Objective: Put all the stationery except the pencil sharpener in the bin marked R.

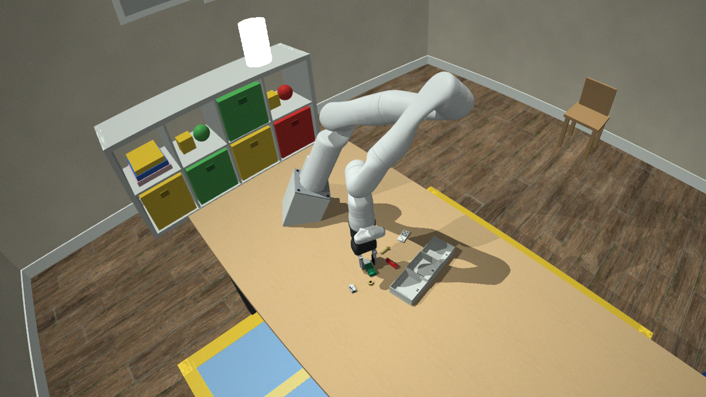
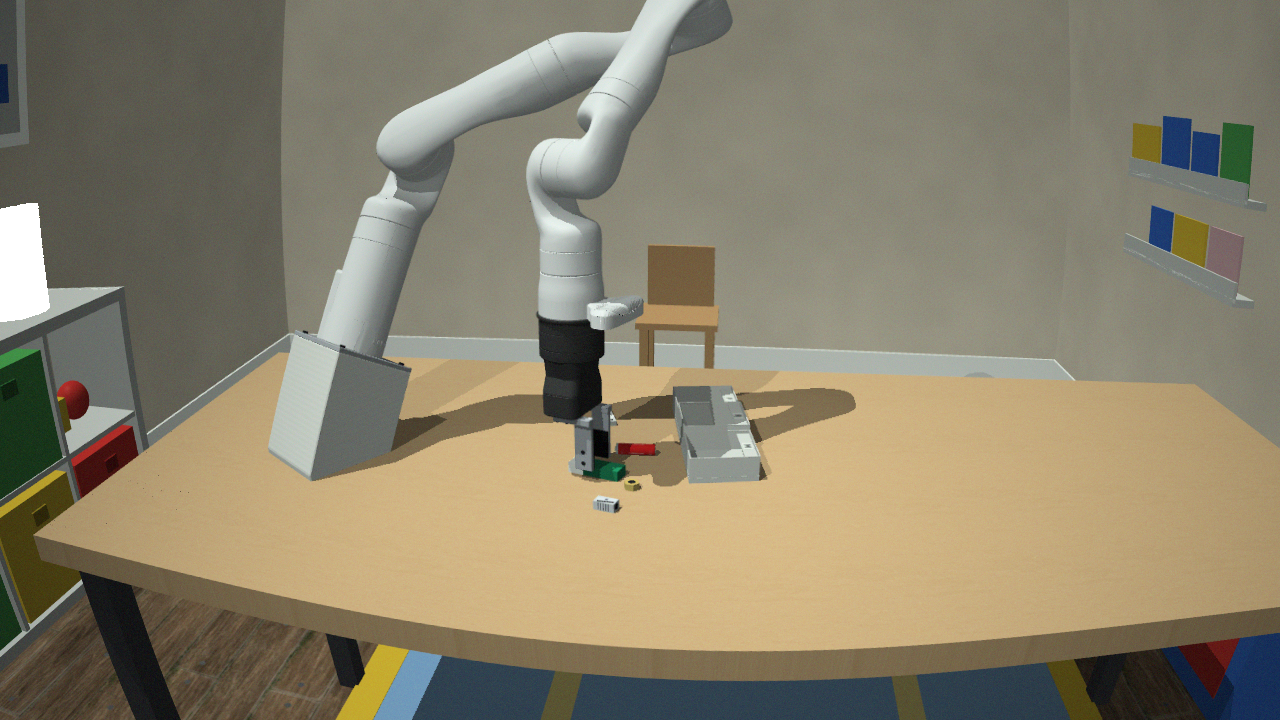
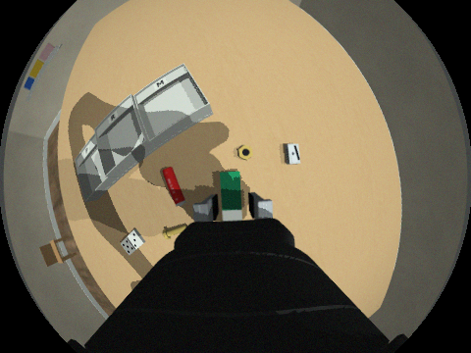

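A green and white eraser [image 1: 371,269] [image 2: 613,471] [image 3: 230,188] lies flat on the table. My gripper [image 1: 367,264] [image 2: 590,465] [image 3: 233,202] is open and low over it, one finger on each side of its near end, and nothing is gripped. A small red oblong piece [image 1: 391,263] [image 2: 636,448] [image 3: 173,184] lies between the eraser and the grey three-part bin tray [image 1: 402,292] [image 2: 723,470] [image 3: 159,80]. The bin marks are too small to read. A small white and grey block [image 1: 352,288] [image 2: 606,505] [image 3: 292,153] lies in front of the eraser.
A yellow nut [image 1: 369,282] [image 2: 631,485] [image 3: 243,152] lies close to the eraser's far end. A yellow bolt [image 1: 385,248] [image 3: 172,229] and a white domino [image 1: 403,236] [image 3: 131,241] lie behind the gripper. The arm's grey base [image 1: 303,202] [image 2: 335,411] stands at the table's back.
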Robot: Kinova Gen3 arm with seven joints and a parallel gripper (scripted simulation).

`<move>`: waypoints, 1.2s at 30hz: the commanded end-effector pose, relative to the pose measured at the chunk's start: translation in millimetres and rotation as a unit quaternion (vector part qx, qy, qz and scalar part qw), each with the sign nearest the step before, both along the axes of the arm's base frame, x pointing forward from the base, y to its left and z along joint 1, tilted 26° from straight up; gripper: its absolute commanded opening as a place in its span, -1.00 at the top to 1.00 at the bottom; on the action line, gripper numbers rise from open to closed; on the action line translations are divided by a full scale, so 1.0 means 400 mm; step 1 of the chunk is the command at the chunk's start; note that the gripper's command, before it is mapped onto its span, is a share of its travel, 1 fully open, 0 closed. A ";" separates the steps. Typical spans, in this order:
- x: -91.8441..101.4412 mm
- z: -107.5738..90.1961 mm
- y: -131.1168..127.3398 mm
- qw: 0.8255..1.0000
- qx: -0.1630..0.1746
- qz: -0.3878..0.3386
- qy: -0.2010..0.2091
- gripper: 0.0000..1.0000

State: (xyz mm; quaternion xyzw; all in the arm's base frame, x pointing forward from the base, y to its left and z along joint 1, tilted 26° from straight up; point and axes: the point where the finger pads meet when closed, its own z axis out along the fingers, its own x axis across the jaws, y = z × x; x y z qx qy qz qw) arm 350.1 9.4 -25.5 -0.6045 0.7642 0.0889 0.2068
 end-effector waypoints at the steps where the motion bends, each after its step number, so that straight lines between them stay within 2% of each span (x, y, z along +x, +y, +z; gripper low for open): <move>1: -0.002 -0.003 0.004 1.000 0.001 0.002 0.001 -0.50; 13: 0.011 0.002 0.000 1.000 -0.001 0.001 0.001 -0.50; 23: 0.022 -0.021 0.021 1.000 0.003 0.004 -0.004 -0.50; 36: 0.015 -0.025 0.015 1.000 0.000 0.001 0.000 -0.50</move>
